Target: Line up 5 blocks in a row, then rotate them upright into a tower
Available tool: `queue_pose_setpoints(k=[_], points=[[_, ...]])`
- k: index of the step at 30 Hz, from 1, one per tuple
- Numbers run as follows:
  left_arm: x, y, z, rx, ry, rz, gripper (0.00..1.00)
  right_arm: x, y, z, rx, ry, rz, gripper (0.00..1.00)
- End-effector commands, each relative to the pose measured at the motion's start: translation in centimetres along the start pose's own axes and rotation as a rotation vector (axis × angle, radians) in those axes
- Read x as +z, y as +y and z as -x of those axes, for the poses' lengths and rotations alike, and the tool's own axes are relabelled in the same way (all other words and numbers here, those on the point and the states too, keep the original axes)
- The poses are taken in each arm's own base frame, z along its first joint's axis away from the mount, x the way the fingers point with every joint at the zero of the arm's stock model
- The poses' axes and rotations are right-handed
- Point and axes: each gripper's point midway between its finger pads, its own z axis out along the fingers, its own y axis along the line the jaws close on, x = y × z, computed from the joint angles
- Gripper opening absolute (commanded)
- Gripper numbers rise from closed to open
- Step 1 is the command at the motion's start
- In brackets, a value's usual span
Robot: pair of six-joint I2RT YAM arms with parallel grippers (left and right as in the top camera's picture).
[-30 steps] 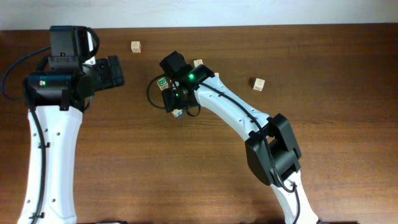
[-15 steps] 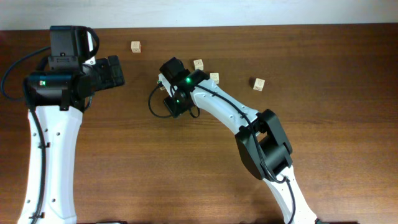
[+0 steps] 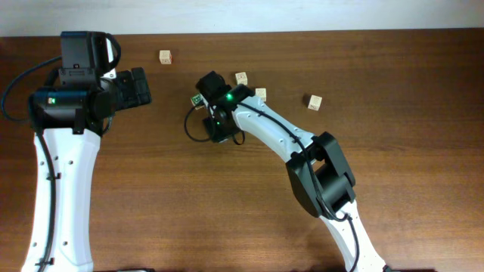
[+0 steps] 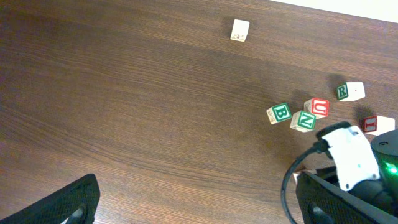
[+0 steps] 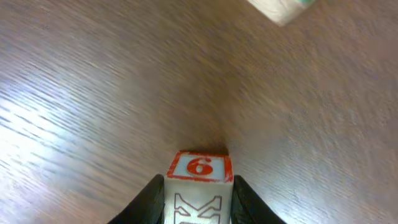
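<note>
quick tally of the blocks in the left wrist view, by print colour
green print: 3 - B block, N block, R block
red print: 3 - U block, I block, 6 block
print too small to tell: 1 - far block
total: 7

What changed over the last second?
The right tool narrowed onto the 6 block, and its elbow swung left. The left tool stayed open and parked. The back-left block and far-right block didn't move.
</note>
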Motion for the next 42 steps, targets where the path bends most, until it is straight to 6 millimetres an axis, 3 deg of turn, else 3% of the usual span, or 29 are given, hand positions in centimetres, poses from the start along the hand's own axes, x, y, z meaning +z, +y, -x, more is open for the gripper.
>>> queue_pose_setpoints(k=[1,6,15,37,42], points=[[-0.1,0.3,0.5,-0.018,-0.01,0.012,0.99,-0.1,-4.1,-1.9,0.224,0.08,-0.08,0.3],[-0.1,0.3,0.5,-0.018,-0.01,0.012,0.99,-1.1,-7.9,-5.0,0.406,0.212,-0.127,0.3],[-0.1,0.3,0.5,-0.018,-0.01,0.012,0.99,-2.1,-10.8,-7.4,0.486,0.31,-0.161,0.31],[-0.1,0.3,0.5,-0.018,-0.01,0.012,0.99,-2.9,-13.2,-8.6,0.503,0.341,-0.247,0.32],[-0.1,0.3,0.5,-0.018,-0.01,0.012,0.99,-3.6,-13.0,-8.2,0.503,0.33,-0.24,0.41]])
